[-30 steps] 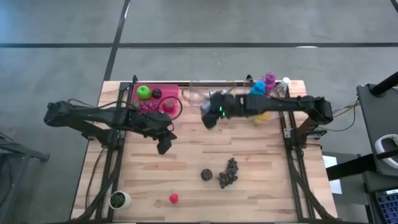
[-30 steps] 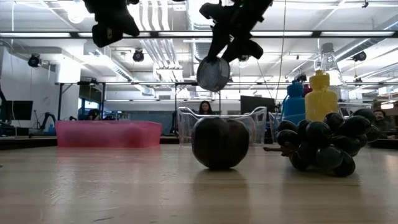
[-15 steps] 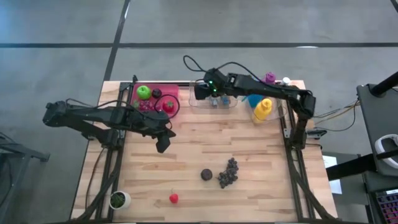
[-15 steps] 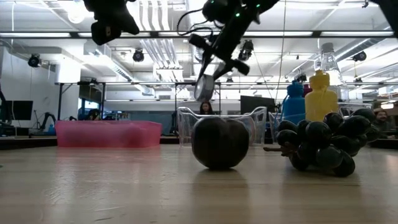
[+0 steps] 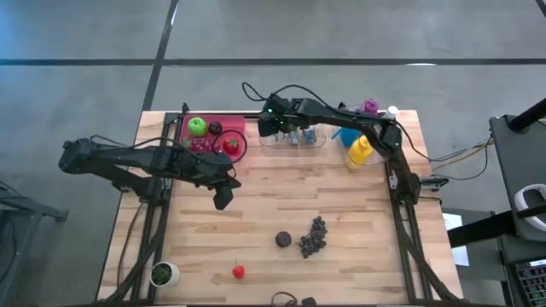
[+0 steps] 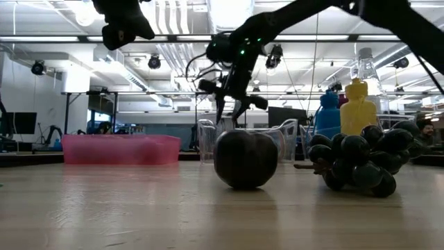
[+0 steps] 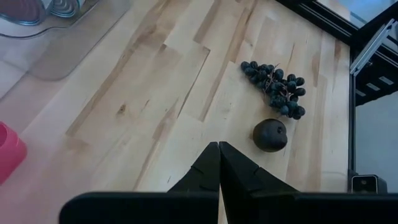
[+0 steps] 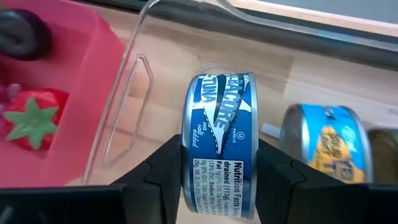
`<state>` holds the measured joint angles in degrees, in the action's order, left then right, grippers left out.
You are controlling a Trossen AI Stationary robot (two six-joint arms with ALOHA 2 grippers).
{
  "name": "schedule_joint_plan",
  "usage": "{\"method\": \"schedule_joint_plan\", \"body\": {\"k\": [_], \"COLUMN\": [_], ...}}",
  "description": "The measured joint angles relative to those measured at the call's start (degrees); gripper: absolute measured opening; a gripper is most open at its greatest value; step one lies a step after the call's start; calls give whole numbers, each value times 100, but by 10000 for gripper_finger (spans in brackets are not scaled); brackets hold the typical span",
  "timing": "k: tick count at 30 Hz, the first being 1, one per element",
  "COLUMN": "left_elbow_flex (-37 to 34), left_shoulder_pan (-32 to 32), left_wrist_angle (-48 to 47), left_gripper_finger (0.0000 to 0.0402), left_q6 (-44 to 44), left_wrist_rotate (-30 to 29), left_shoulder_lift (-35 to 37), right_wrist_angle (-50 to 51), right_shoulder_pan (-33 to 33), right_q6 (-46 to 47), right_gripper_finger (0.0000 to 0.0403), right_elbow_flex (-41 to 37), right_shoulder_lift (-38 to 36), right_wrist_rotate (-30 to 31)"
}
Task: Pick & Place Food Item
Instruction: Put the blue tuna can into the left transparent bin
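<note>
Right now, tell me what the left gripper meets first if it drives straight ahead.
Probably bare wooden table: the shut left gripper points between the round dark fruit and the clear plastic bin. Depth is uncertain.

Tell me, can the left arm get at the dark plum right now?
Probably yes. The left gripper hangs shut and empty above bare wood, and the dark plum lies in the open with only the grape bunch beside it. The jaws would need opening first.

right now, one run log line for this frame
right gripper: shut on blue tuna can, over clear bin | left gripper: shut, empty, mid-table
</note>
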<state>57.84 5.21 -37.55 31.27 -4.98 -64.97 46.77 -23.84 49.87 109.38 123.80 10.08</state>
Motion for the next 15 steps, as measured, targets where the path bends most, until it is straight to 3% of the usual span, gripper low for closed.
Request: {"method": "schedule_joint_plan", "body": {"k": [6,15], "left_elbow_flex": [0,0], "left_shoulder_pan": [0,7], "left_wrist_angle": [-1,-1], "left_gripper_finger": [3,3], "left_q6": [2,4], "left_wrist_rotate": [-1,1], "left_shoulder_lift": [0,0], "right_wrist_angle": [116,386], "right_shoulder_pan": [28,-18], "right_q6": [-55,-50], "right_gripper_finger": [140,141], "right_elbow_flex": [533,743], "right_shoulder_lift": [451,817], "right_wrist_rotate": [-72,-231]}}
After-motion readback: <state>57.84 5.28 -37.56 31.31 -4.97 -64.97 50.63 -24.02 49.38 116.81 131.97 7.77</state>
